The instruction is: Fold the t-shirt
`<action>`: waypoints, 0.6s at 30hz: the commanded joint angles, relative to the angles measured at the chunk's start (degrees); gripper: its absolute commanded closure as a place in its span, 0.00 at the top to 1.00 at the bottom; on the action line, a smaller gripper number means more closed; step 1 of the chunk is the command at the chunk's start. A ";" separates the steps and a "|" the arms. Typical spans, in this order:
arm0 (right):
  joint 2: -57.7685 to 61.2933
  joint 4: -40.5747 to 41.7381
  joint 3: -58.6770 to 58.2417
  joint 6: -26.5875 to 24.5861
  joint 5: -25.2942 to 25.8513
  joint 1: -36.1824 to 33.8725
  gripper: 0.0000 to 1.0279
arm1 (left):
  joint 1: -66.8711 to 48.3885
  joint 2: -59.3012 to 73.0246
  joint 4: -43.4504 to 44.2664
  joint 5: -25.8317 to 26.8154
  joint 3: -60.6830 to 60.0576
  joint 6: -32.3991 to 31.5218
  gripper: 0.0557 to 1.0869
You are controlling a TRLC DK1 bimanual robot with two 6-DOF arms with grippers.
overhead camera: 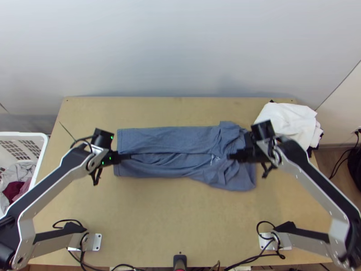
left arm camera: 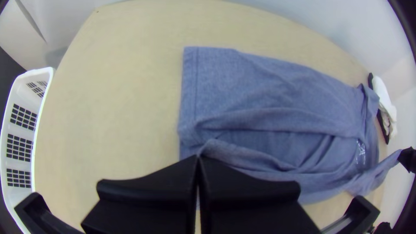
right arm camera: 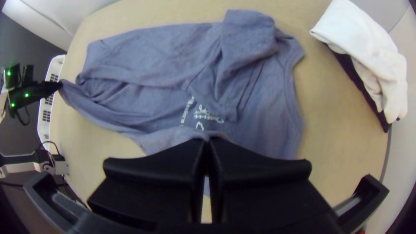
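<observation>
The long-folded t-shirt (overhead camera: 167,137) is surrounded by table (overhead camera: 180,217), most widely nearward. Its near layer is pinched at the left end by the left gripper (overhead camera: 129,156), toward the right by the right gripper (overhead camera: 231,156). White cloth (overhead camera: 286,118) is heaped beyond its right end.

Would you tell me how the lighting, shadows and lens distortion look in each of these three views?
Top view: light looks soft and fairly even, with faint shadowing on the wall behind the table; left wrist view: the table's far edge bows into an arc, with dark right-hand corners; right wrist view: similar bending, and the white cloth is among the brightest areas.
</observation>
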 commanded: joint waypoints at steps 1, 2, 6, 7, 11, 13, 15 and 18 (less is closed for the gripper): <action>11.51 0.03 12.14 -2.09 -0.23 -5.43 0.03 | 4.70 5.82 -0.10 0.77 8.14 2.72 0.04; 12.83 0.03 13.63 -2.35 -0.23 -5.87 0.03 | 5.49 6.70 -0.10 1.12 9.55 3.16 0.04; 17.49 0.03 19.17 -2.44 -0.23 -6.66 0.03 | 7.69 10.39 0.07 1.83 14.91 4.12 0.04; 18.45 0.03 20.49 -2.44 -0.23 -6.84 0.03 | 8.22 11.27 0.07 1.83 16.32 4.12 0.04; 22.32 0.03 26.29 -2.35 -0.32 -8.07 0.03 | 9.10 15.49 0.25 1.83 21.85 4.12 0.04; 24.17 0.03 29.10 -2.35 -0.32 -8.59 0.03 | 9.54 17.51 0.25 1.83 24.40 4.03 0.04; 26.19 0.03 31.91 -2.35 -0.32 -9.12 0.03 | 9.80 19.70 0.25 1.83 26.69 4.03 0.04; 29.61 0.03 36.66 -2.17 -0.32 -9.74 0.03 | 10.33 22.87 0.25 1.83 30.29 4.03 0.04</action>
